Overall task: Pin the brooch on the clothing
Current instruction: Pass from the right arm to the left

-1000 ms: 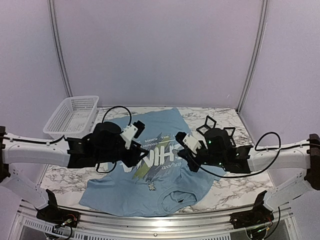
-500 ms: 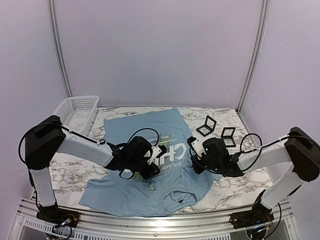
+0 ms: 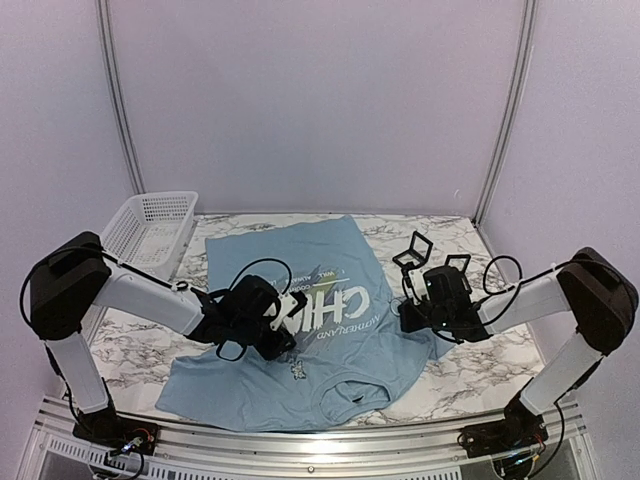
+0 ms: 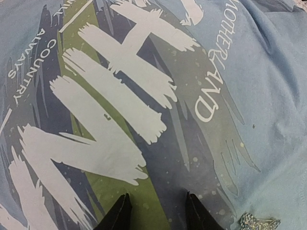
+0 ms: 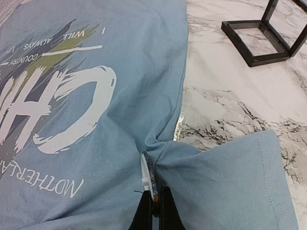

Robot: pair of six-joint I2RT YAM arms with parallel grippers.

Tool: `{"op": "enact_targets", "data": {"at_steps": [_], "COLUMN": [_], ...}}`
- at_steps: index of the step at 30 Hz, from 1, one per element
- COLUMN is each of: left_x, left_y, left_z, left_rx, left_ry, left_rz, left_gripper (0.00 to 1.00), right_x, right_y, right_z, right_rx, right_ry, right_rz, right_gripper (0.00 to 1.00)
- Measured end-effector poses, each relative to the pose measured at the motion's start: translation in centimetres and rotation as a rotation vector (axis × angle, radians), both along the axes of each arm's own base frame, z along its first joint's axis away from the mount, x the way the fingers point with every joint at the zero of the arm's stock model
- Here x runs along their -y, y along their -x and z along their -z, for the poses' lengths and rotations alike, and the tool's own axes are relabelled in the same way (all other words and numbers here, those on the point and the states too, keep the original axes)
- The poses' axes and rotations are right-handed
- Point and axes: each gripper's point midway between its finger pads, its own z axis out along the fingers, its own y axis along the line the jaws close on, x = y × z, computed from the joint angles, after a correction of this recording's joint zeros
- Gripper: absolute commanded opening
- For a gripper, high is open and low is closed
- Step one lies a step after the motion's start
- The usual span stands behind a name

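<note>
left hand (image 4: pixel 157 197) — apart, above clothing (image 4: pixel 249 72) | right hand (image 5: pixel 154 195) — clamped on thin brooch | black cases (image 3: pixel 416 246) — open

From my station, the left arm (image 3: pixel 150 293) and right arm (image 3: pixel 525 300) show white tubular links with black joint housings (image 3: pixel 65 280). Black cables (image 3: pixel 250 268) loop at each wrist. The left hand (image 4: pixel 158 218) and right hand (image 5: pixel 154 213) each carry two slim black fingers (image 4: pixel 117 215).

Left arm (image 3: pixel 150 297) and right arm (image 3: pixel 520 300) low, reaching inward, left fingers (image 4: pixel 117 216) parted, right fingers (image 5: pixel 144 212) pressed together
</note>
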Motion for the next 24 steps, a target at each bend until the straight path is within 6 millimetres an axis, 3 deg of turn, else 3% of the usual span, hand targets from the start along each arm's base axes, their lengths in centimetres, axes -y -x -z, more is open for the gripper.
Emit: {"op": "enact_targets", "data": {"at_steps": [5, 8, 11, 13, 17, 24], "left_x": [-1.4, -1.7, -2.2, -3.1, -6.3, -11.2], "left_y": [0.4, 0.2, -0.2, -0.4, 1.0, 5.1], "left_z": [-0.7, -2.7, -4.9, -5.6, -4.4, -0.8], "left_rx": [0.015, 0.049, 0.075, 0.076, 0.009, -0.154], "left_ry": [-0.009, 0.025, 0.059, 0.065, 0.047, 0.027], "left_rz": [-0.003, -0.02, -0.076, -0.139, -0.268, -0.451], "left_gripper": [0.54, 0.54, 0.52, 0.51, 0.5, 0.5], "right_x": [-0.1, -0.3, -0.9, -2.6, -5.9, -7.1], "right_y": [0.0, 0.1, 0.9, 2.1, 5.6, 11.1], "right_z": [-0.1, -0.4, -2.1, -3.9, -6.1, -3.9], "right_rx": [-0.009, -0.017, 0.015, 0.051, 0.064, -0.09], "right_ry": [-0.009, 0.002, 0.036, 0.039, 0.018, 0.017], "right_rz": [-0.009, -0.022, -0.058, -0.113, -0.233, -0.331], "right_gripper": [0.0, 0.0, 0.0, 0.0, 0.0, 0.0]}}
